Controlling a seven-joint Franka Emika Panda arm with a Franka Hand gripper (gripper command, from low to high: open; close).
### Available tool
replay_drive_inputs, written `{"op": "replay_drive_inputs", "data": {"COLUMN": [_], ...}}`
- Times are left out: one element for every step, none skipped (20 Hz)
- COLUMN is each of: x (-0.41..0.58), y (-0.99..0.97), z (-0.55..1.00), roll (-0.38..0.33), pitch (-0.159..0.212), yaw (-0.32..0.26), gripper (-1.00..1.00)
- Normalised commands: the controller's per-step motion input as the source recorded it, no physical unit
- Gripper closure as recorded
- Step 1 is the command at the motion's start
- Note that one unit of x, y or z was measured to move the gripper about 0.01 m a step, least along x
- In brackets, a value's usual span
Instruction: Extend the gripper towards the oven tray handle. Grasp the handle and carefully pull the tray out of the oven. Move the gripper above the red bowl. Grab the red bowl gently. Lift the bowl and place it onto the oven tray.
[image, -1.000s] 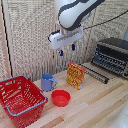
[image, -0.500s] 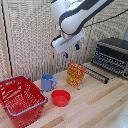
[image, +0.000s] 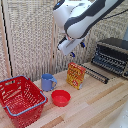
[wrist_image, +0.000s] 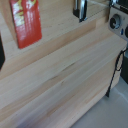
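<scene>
Gripper (image: 74, 51) hangs high, left of the oven (image: 114, 56); fingers spread wide. Red bowl (image: 60, 97) sits on the table (image: 95, 107) beside the mug (image: 48, 81). Risk: clipping the upright box (image: 76, 75) while reaching.

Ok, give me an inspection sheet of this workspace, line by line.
Surface: light wooden table, bare at the front.
Job's things: oven at the exterior view's right, door folded down; tray not clearly seen; red bowl on the table, empty.
Clutter: red basket, blue mug, orange-yellow box standing upright.
Grippers: gripper in the air above the box, holding nothing; fingers wide open.
Cables: dark cable near the table edge, wrist view.
Surroundings: slatted pale wall behind.
</scene>
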Motion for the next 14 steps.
{"op": "replay_drive_inputs", "data": {"x": [0.009,0.000,0.000,0.000,0.000,0.000,0.000,0.000,0.000,0.000,0.000,0.000,0.031,0.094], "y": [-0.60,-0.61,-0.61,-0.64,-0.63,-0.65,-0.68,-0.69,-0.69,-0.69,-0.68,-0.67,-0.63,-0.56], "z": [0.00,0.00,0.00,0.00,0.00,0.00,0.00,0.00,0.00,0.00,0.00,-0.01,-0.05,-0.09], "roll": [-0.164,-0.172,-0.183,-0.193,-0.199,-0.197,-0.200,-0.205,-0.204,-0.205,-0.210,-0.226,-0.244,-0.257], "pitch": [-0.024,-0.028,-0.019,-0.010,-0.009,0.000,0.000,0.000,0.000,0.000,0.000,0.000,0.000,0.000], "yaw": [0.138,0.130,0.119,0.095,0.091,0.087,0.075,0.065,0.065,0.064,0.065,0.062,0.062,0.066], "gripper": [-1.00,-1.00,-1.00,-1.00,-1.00,-1.00,-1.00,-1.00,-1.00,-1.00,-1.00,-1.00,-1.00,-1.00]}}
